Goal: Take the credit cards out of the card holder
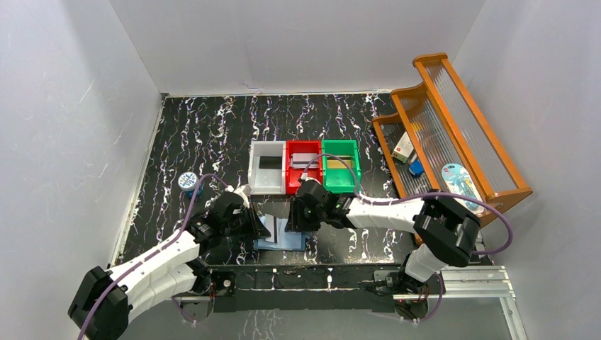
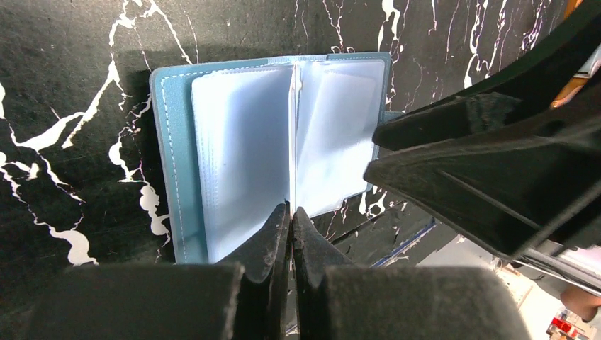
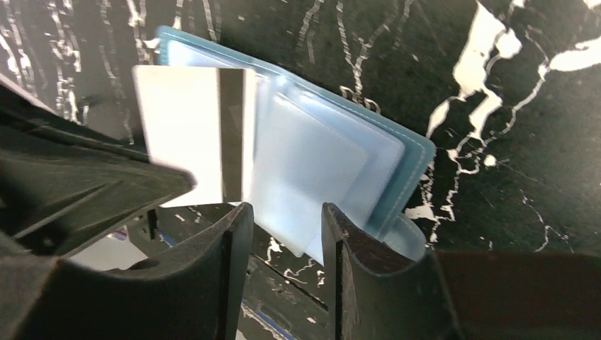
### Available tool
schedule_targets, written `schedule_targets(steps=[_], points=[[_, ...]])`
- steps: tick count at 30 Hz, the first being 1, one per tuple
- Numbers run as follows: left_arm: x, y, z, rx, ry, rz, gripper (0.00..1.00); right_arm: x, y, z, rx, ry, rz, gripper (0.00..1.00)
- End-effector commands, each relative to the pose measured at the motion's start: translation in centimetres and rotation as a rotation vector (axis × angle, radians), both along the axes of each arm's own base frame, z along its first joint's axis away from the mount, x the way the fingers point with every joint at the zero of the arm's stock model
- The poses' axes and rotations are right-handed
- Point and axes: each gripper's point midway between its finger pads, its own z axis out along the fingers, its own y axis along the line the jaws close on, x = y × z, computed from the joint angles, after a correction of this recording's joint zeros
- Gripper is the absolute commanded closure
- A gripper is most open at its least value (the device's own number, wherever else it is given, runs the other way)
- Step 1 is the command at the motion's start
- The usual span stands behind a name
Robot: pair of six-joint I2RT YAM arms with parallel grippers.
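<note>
The card holder [image 1: 290, 242] lies open on the table, teal cover [image 2: 170, 156] down and clear pockets [image 3: 312, 163] up. My left gripper [image 2: 291, 212] is shut on a pale credit card with a dark stripe [image 3: 184, 134], which stands on edge over the wallet's fold and shows edge-on in the left wrist view [image 2: 293, 127]. In the top view this gripper [image 1: 264, 225] is at the wallet's left. My right gripper [image 3: 283, 216] is open, its jaws on either side of the near edge of the clear pocket pages; it sits at the wallet's right side.
White [image 1: 255, 173], red [image 1: 288, 170] and green [image 1: 354, 170] bins stand in a row just beyond the wallet; a black flat rectangle [image 1: 271, 161] lies in the white one. A wooden rack [image 1: 453, 127] stands at the right. A round blue tin [image 1: 188, 180] sits at the left.
</note>
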Motion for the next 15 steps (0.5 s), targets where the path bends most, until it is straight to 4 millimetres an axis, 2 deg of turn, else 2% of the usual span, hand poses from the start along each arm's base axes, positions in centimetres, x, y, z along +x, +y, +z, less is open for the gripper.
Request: schedule_targets(steps=[1,5,8,15], points=[[0.2,-0.1,0.6,0.009,-0.012,-0.01,1.0,0.7,1.9,4.0,0.093,-0.065,0.052,0.5],[0.2,-0.1,0.4,0.009,-0.003,-0.013,1.0,0.0,3.7,4.2,0.193,-0.025,0.08,0.5],[0.2,-0.2,0.6,0.006,-0.008,-0.015,1.0,-0.5,4.0,2.7,0.183,0.021,0.089,0.49],[0.3,0.1,0.9,0.021,-0.018,-0.01,1.0,-0.3,2.0,-1.2,0.039,0.058,0.026,0.5]])
